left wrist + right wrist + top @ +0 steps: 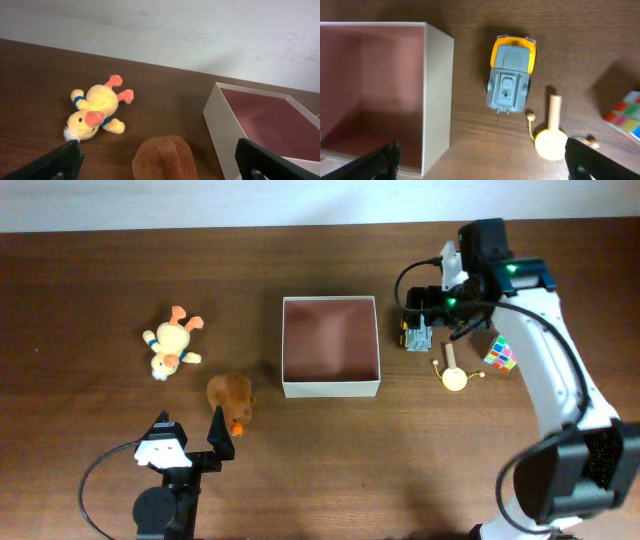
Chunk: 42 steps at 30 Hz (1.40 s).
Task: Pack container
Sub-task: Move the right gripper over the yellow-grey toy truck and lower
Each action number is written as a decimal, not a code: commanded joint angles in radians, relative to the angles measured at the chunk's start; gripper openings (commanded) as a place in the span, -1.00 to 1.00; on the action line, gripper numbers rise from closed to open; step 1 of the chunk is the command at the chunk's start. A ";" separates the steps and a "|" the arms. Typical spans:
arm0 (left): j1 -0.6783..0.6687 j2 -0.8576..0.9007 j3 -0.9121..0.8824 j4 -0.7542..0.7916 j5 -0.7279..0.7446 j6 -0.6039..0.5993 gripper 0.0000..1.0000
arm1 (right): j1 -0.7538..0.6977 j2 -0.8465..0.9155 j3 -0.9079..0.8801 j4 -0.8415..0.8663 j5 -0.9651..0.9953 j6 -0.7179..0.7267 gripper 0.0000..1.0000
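Note:
The container (331,388), a square white box with a pink-brown inside, stands mid-table and holds nothing; it also shows in the left wrist view (220,125) and the right wrist view (438,100). A brown plush toy (231,398) lies left of it. My left gripper (189,426) is open and empty just short of the brown plush (162,160). A yellow duck plush (172,346) (95,112) lies farther left. My right gripper (432,302) is open and empty above a grey and yellow toy truck (416,332) (511,80) right of the container.
A yellow ball with a wooden stick (455,375) (551,142) and a coloured puzzle cube (500,355) (626,116) lie right of the truck. The white wall (200,30) runs along the table's far edge.

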 commanded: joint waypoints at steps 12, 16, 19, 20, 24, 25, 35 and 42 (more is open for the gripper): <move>0.005 -0.005 -0.005 0.000 0.011 0.019 0.99 | -0.004 0.217 0.034 0.109 0.114 0.017 0.97; 0.005 -0.005 -0.006 0.000 0.011 0.019 0.99 | -0.004 0.276 0.034 0.128 0.114 -0.001 0.98; 0.005 -0.005 -0.006 0.000 0.011 0.019 0.99 | -0.004 0.311 0.034 0.139 0.117 -0.006 0.98; 0.005 -0.005 -0.005 0.000 0.011 0.019 0.99 | -0.004 0.318 0.034 0.143 0.124 -0.006 0.98; 0.005 -0.005 -0.006 0.000 0.011 0.019 0.99 | -0.003 0.347 0.034 0.161 0.132 -0.029 0.98; 0.005 -0.005 -0.005 0.000 0.011 0.019 0.98 | -0.004 0.354 0.034 0.164 0.132 -0.039 0.98; 0.005 -0.005 -0.006 0.000 0.011 0.019 0.99 | -0.003 0.439 0.034 0.196 0.132 -0.051 0.97; 0.005 -0.005 -0.006 0.000 0.011 0.019 0.99 | -0.004 0.445 0.034 0.202 0.133 -0.047 0.70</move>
